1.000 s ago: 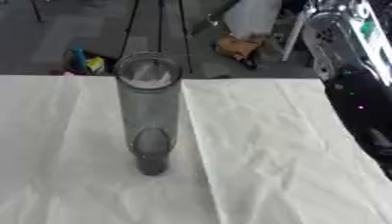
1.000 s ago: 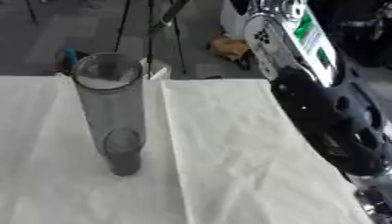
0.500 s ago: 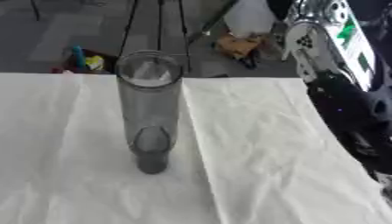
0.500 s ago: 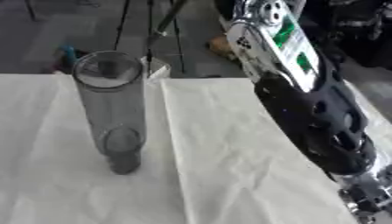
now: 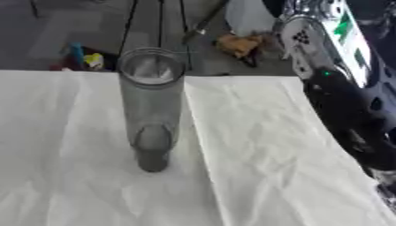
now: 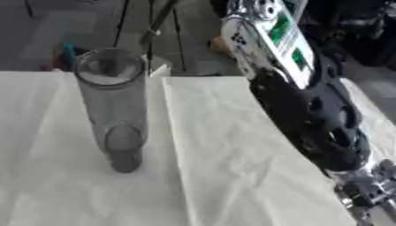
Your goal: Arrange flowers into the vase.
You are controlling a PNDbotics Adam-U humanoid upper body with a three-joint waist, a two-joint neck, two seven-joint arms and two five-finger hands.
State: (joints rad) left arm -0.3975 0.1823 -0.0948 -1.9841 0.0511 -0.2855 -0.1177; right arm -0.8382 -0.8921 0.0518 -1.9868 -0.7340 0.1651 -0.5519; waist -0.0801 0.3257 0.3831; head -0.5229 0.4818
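Swinging in from the right, the robot's right arm [image 6: 309, 110] now reaches slightly farther across the view than it did a second ago, when it already showed well into the view. It is a bulky black forearm with a silver upper section carrying green markings, running from the top centre of the right eye view down to the lower right corner. At that corner a silver wrist joint [image 6: 367, 192] shows, but the hand itself is cut off by the frame, so I cannot tell how its fingers are set or whether they hold anything. No part of the left hand shows in either view.

The vase [image 5: 152, 106], a tall clear cylinder with a dark base, has not shifted. It stands upright on the desk [image 5: 263, 145], left of centre, and nothing can be made out inside it. A white, creased cloth covers the desk, with a fold line running just right of the vase. The arm hangs above the right part of the cloth, well apart from the vase.

Beyond the far desk edge lie the floor, some thin dark stand legs [image 5: 162, 26], and small coloured items [image 5: 81, 59] that I cannot make out.
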